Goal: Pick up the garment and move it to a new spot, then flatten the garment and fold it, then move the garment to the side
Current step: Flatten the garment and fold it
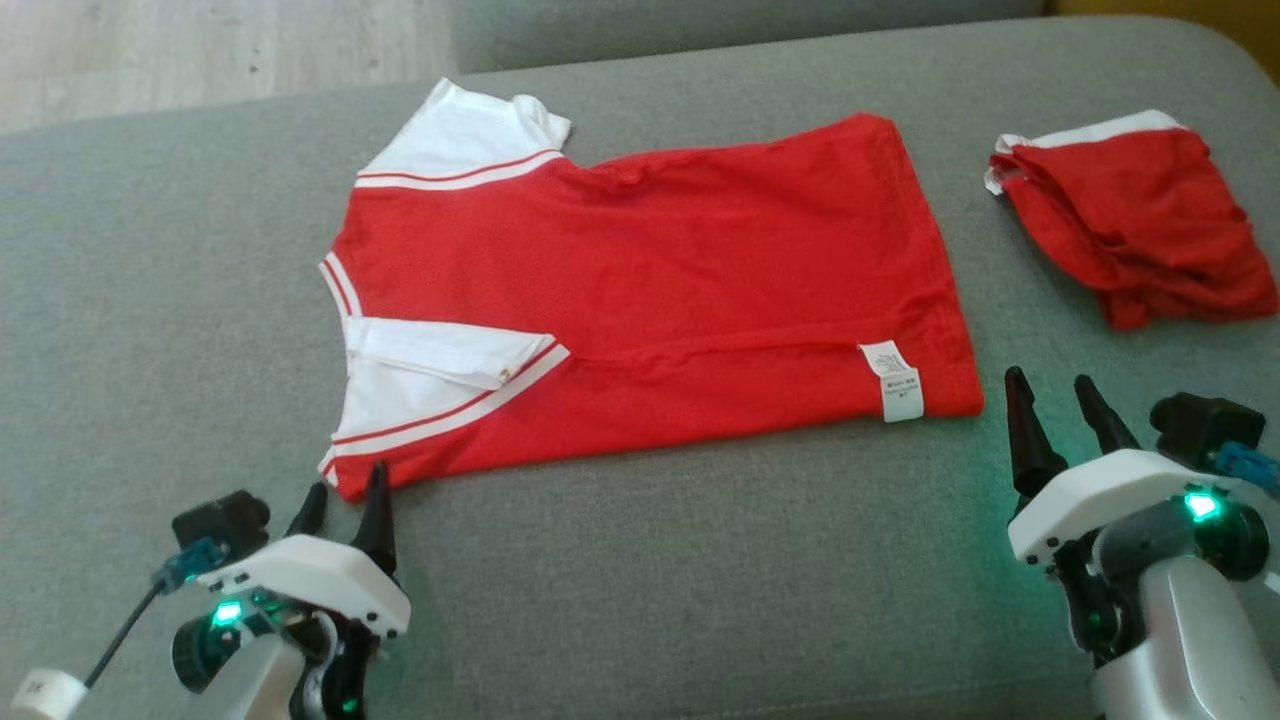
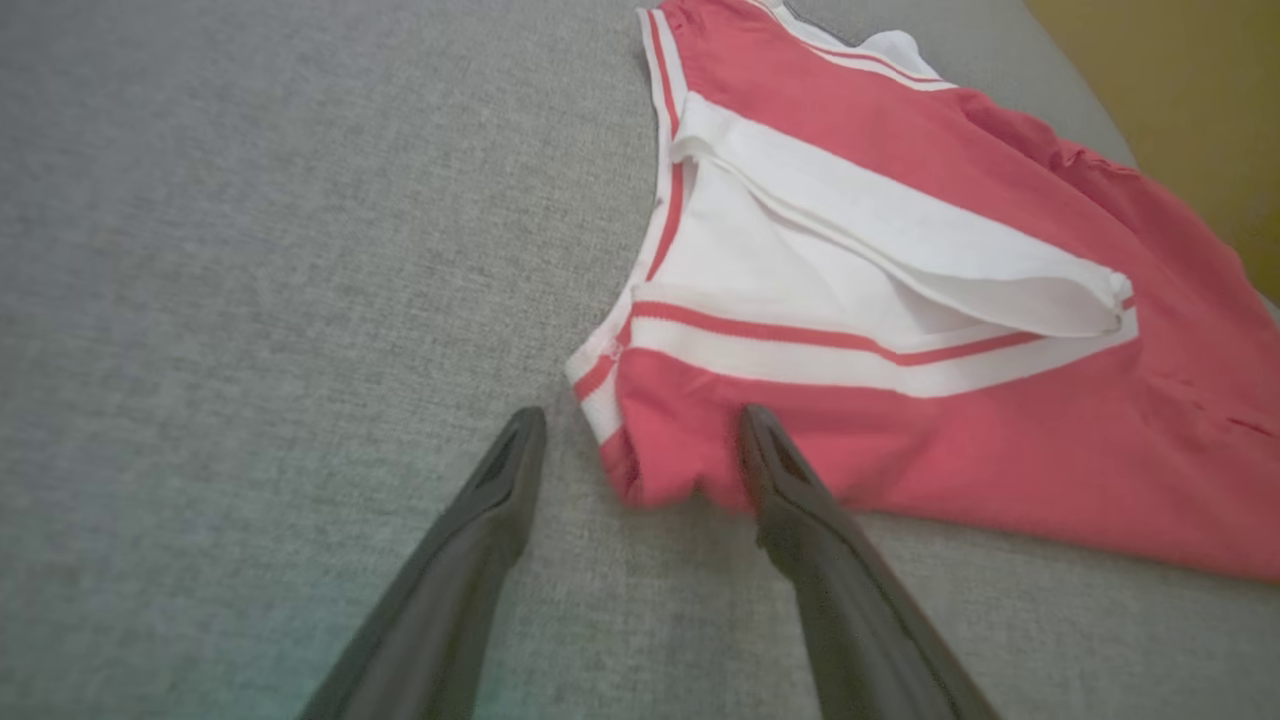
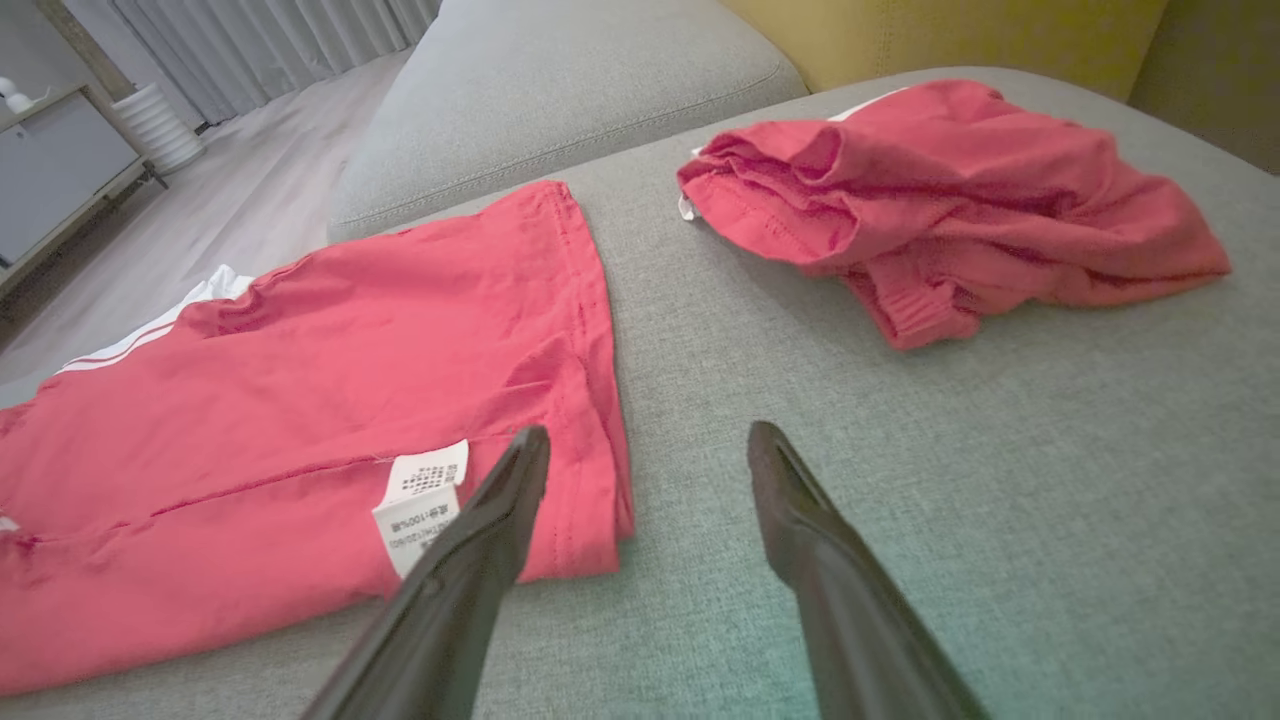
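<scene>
Lying flat on the coarse grey woven cushion [image 1: 640, 560], the red garment [image 1: 650, 290] with white striped sleeves forms a rough rectangle, the left gripper [image 1: 348, 480] and right gripper [image 1: 1050, 378] beside it both wide open, empty.

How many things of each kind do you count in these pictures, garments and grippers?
Red garments: 2 (flat shirt, bundled garment)
Grippers: 2 (left gripper, right gripper, both open)
Total: 4
</scene>
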Controlling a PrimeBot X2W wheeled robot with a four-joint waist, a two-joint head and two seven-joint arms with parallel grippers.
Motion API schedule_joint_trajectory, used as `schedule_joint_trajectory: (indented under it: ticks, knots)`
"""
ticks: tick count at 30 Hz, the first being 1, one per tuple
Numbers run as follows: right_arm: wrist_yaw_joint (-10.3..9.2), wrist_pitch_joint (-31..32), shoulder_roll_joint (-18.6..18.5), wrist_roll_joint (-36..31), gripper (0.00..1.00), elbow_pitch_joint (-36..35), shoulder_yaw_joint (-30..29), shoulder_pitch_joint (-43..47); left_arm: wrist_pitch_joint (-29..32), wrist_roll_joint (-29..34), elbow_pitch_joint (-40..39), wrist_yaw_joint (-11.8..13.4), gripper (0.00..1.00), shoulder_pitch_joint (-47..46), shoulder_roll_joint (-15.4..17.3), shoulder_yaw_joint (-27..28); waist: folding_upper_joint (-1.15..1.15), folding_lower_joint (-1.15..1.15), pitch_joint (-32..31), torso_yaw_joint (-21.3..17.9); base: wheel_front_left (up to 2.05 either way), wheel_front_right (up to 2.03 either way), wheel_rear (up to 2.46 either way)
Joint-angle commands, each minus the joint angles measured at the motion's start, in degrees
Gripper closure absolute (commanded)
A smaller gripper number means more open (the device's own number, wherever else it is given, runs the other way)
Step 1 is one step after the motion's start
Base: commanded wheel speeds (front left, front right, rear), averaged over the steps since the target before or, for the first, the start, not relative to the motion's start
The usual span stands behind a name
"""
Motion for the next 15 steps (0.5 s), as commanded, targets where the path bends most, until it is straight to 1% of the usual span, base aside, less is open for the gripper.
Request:
schedule_joint_trajectory:
  ticks: [1,3,4,5,6,7,8,9,15]
  knots:
    - [0.22,-0.5,-0.27,0.41,0.0,-1.73,1.41,-1.28,0.29,-0.34,-0.99,0.23,0.0,-2.23,0.75,2.08,0.0,0.0,0.39,-0.35,0.0,0.0,0.0]
    - [0.22,-0.39,-0.27,1.05,0.0,-0.46,1.34,-1.9,0.67,-0.67,-0.76,0.22,0.27,-2.29,0.52,2.03,0.0,0.0,0.7,-0.46,0.0,0.0,0.0]
    - [0.22,-0.44,-0.27,1.09,0.0,0.38,1.29,-2.32,0.69,-0.74,-0.69,0.22,0.51,-2.35,0.4,2.0,0.0,0.0,0.83,-0.44,0.0,0.0,0.0]
    - [0.22,-0.43,-0.27,1.05,0.0,1.35,1.31,-2.8,0.68,-0.76,-0.65,0.18,0.66,-2.44,0.28,1.92,0.0,0.0,0.98,-0.35,0.0,0.0,0.0]
    - [0.22,-0.43,-0.27,1.35,0.0,2.41,1.36,-3.32,0.64,-0.75,-0.62,0.11,0.74,-2.54,0.15,1.81,0.0,0.0,1.1,-0.2,0.0,0.0,0.0]
    - [0.22,-0.46,-0.26,1.59,0.0,3.49,1.43,-3.83,0.61,-0.71,-0.6,0.03,0.91,-2.64,0.0,1.67,0.0,0.0,1.2,0.0,0.0,0.0,0.0]
    - [0.22,-0.51,-0.26,1.55,0.0,4.55,1.62,-4.33,0.57,-0.69,-0.57,-0.07,0.97,-2.75,-0.14,1.55,0.0,0.0,1.3,0.23,0.0,0.0,0.0]
    - [0.22,-0.64,-0.26,1.62,0.0,5.56,1.82,-4.84,0.44,-0.69,-0.56,-0.16,1.0,-2.87,-0.25,1.48,0.0,0.0,1.39,0.42,0.0,0.0,0.0]
    - [0.22,-1.58,-0.26,2.55,0.0,12.08,3.26,-8.02,-0.96,-0.46,-0.25,-0.62,1.0,-3.31,-0.77,1.29,0.0,0.0,1.66,1.43,0.0,0.0,0.0]
